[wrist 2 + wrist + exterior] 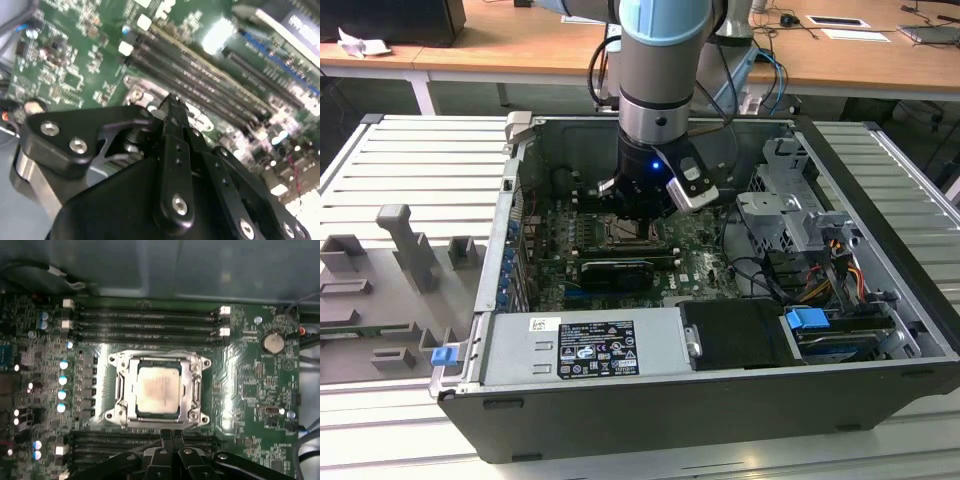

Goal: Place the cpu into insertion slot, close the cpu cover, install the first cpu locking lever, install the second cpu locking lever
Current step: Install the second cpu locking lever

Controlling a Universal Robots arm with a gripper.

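Cpu (157, 390) seated flat in insertion slot (131, 366), cpu cover (194, 390) down around it, framing the chip through its window. Tool (172, 436) hovers just beside the socket's edge, fingers together, holding nothing; presumably positioned for the levers.

In the exterior view the arm (658, 60) runs off the top edge, and its gripper (638, 212) hides part of the insertion slot (638, 238) on the motherboard (705, 250). In the second wrist view the gripper's black linkage (175, 150) covers the socket, and the memory slots (200, 75) blur toward the board's far edge. In the first wrist view the fingertips (172, 437) sit just clear of the cpu cover (159, 421) at its near edge.
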